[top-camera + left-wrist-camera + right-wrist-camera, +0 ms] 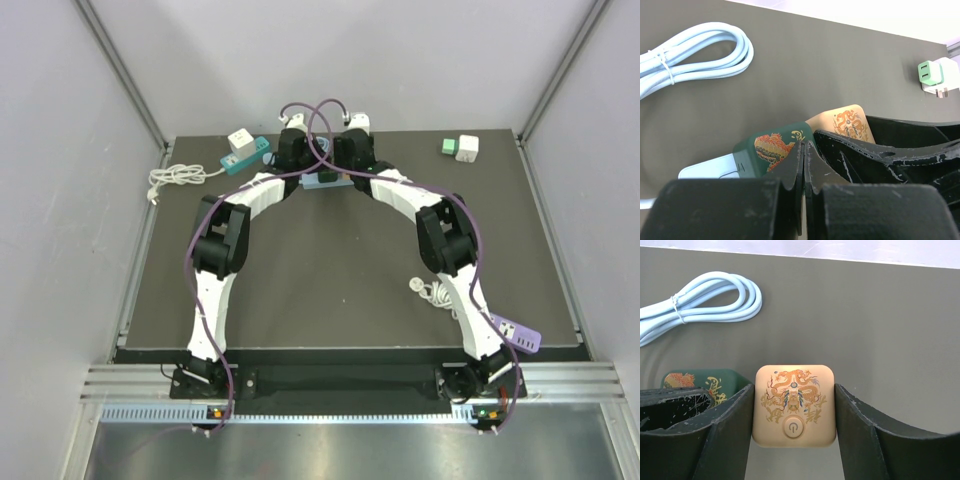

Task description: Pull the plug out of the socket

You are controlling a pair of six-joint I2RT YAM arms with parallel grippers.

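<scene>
1. Right wrist view: the right pincer (794, 392) is clamped on the tan plug (794, 412), one black finger flat against each side. The plug's dragon-printed face and power button show between them.
2. The tan plug stands in the light-blue power strip (710, 169), which lies at the far centre of the bench (330, 270), near its far edge.
3. Just left of it stands a dark green plug (720, 382) with the same dragon print. Little gap shows between the two.
4. Left wrist view: the left pincer (804, 152) is closed on nothing. Its fingers are pressed together at the green plug's right edge, and I cannot tell whether they touch it.
5. The two pincers crowd each other, so the tan plug's left side is tight.
6. Beyond the tan plug and to its right the bench is bare up to the far edge.
7. A tied light-blue cable coil (710, 295) lies further back on the left, well apart from the plugs.
8. A green-and-white adapter pair (461, 148) sits by the far right corner, and a teal power strip (247, 155) sits far left.
</scene>
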